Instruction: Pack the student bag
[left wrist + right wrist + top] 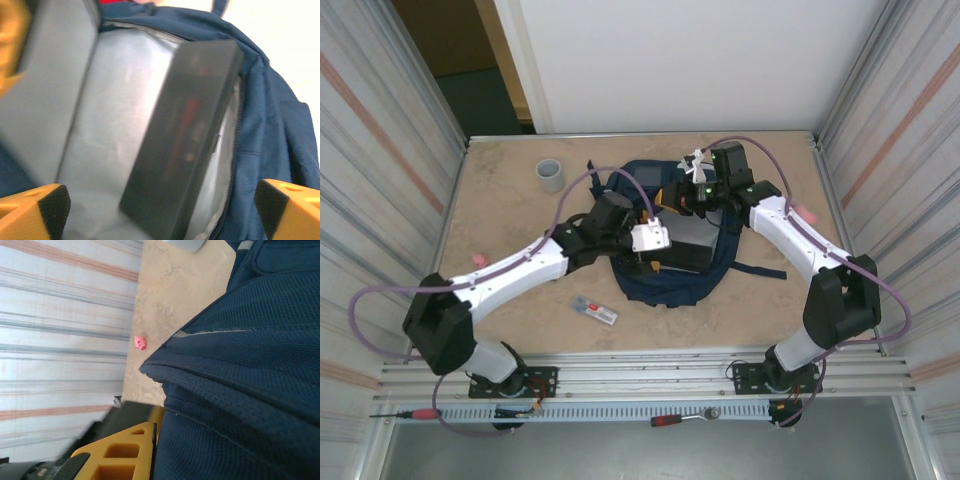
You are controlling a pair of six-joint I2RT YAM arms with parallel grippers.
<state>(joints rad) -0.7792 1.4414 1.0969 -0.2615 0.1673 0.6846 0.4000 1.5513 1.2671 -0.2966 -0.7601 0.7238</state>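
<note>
left pincer (161, 207) was spread wide, straight over the open mouth of the big dark blue cloth student bag (272, 125), which lay in the middle of the tan stone table (510, 210). a flat black box (185, 135) lay slanted inside, just under it. right pincer (675, 198) pinched the bag's top edge.
</note>
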